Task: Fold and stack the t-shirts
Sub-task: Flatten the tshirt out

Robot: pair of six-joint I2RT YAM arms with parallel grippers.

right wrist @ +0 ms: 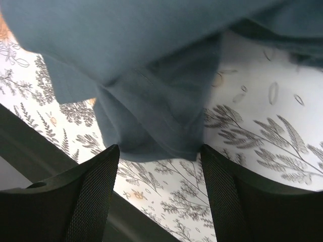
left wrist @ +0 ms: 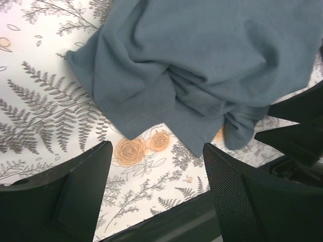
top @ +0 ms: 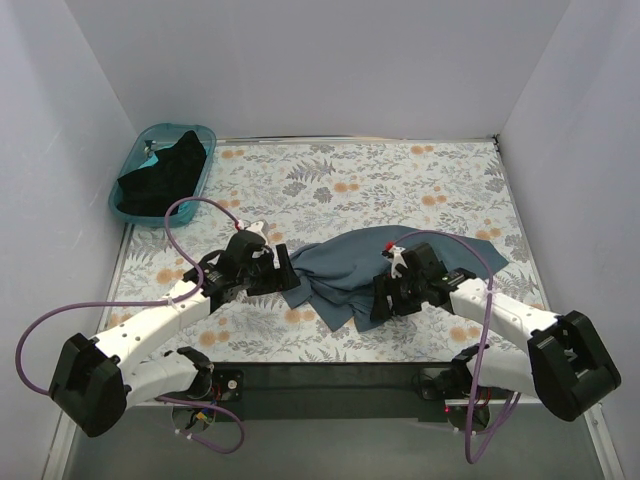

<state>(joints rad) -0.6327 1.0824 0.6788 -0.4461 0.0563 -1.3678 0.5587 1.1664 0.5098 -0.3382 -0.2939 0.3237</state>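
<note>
A slate blue-grey t-shirt (top: pixel 375 262) lies crumpled on the floral table in the middle, between both arms. It also shows in the left wrist view (left wrist: pixel 202 60) and in the right wrist view (right wrist: pixel 151 75). A black t-shirt (top: pixel 165 172) lies in the teal basket at the back left. My left gripper (top: pixel 287 272) is open at the shirt's left edge, and its view (left wrist: pixel 156 164) shows bare table between the jaws, with the shirt's hem just ahead. My right gripper (top: pixel 382 300) is open at the shirt's near edge, with a cloth corner just ahead of its jaws (right wrist: pixel 159 166).
The teal plastic basket (top: pixel 205 135) stands at the back left corner. White walls close in the table on three sides. A dark strip (top: pixel 330 375) runs along the near table edge between the arm bases. Purple cables loop off both arms.
</note>
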